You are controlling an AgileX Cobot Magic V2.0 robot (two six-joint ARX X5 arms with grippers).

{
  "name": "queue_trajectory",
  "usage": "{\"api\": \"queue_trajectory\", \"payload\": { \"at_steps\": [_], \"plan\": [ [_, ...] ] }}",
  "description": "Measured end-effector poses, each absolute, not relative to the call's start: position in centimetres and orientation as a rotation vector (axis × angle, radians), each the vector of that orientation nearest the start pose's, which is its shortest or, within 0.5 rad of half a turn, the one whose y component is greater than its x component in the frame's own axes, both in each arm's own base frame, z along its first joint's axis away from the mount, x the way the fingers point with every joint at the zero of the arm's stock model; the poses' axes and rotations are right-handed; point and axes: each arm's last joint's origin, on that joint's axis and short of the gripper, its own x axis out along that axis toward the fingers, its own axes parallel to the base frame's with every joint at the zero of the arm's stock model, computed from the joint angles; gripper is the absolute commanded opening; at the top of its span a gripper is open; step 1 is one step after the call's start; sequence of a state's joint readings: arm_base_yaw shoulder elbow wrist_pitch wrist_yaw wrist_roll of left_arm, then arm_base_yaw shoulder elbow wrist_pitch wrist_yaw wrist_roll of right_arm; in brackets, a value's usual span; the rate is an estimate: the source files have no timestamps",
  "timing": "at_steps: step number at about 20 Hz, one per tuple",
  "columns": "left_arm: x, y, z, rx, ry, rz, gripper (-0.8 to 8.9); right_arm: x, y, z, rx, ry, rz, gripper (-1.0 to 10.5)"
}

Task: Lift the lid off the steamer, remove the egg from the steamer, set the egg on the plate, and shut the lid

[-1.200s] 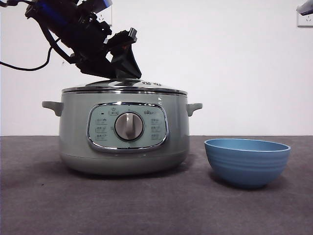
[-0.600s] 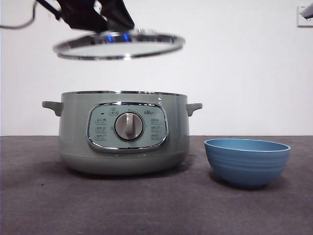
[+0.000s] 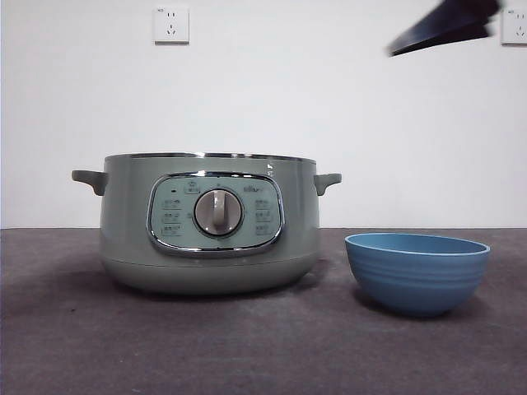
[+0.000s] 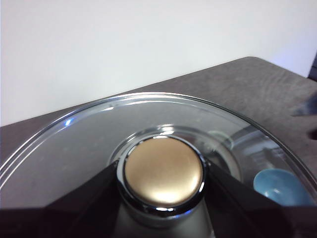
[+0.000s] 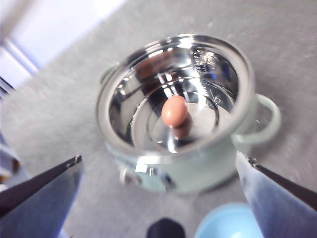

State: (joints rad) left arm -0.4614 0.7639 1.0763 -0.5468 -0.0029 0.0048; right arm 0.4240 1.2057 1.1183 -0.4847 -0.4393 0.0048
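With my left hand (image 4: 163, 198) clenched on the lid (image 4: 148, 134), my released right hand (image 5: 158, 171) was moving toward the egg (image 5: 174, 111) in the steamer (image 5: 183, 124); I judged a careless pinch could crack it.

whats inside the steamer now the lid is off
The right wrist view shows one brown egg resting in the middle of the steamer's shiny metal interior. From the front view the wall hides the inside entirely. The left claw holds the lid elsewhere.
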Motion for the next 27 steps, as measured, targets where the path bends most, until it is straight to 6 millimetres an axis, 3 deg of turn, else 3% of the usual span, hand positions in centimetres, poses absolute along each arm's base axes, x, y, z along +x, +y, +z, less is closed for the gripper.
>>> {"api": "queue_trajectory", "payload": {
  "at_steps": [4,7,12,17,24,27],
  "plan": [
    [9.3,-4.4,39.4,0.055,0.256,-0.395,-0.08,26.7,17.5,33.7,-0.078,0.638,0.823,5.6],
    [7.6,-3.5,39.2,0.055,0.267,-0.362,-0.08,29.3,21.7,32.5,-0.171,0.682,0.782,5.6],
    [6.0,-2.7,38.8,0.057,0.294,-0.353,-0.08,32.9,26.7,28.1,-0.269,0.745,0.763,5.6],
    [6.0,-2.7,38.5,0.065,0.322,-0.352,-0.08,34.3,28.4,23.9,-0.318,0.776,0.747,5.6],
    [6.0,-2.7,38.4,0.068,0.331,-0.352,-0.08,35.4,29.3,20.9,-0.328,0.791,0.744,5.3],
    [6.0,-2.7,38.4,0.068,0.332,-0.352,-0.08,35.5,29.4,20.6,-0.327,0.790,0.744,4.9]
  ]
}}
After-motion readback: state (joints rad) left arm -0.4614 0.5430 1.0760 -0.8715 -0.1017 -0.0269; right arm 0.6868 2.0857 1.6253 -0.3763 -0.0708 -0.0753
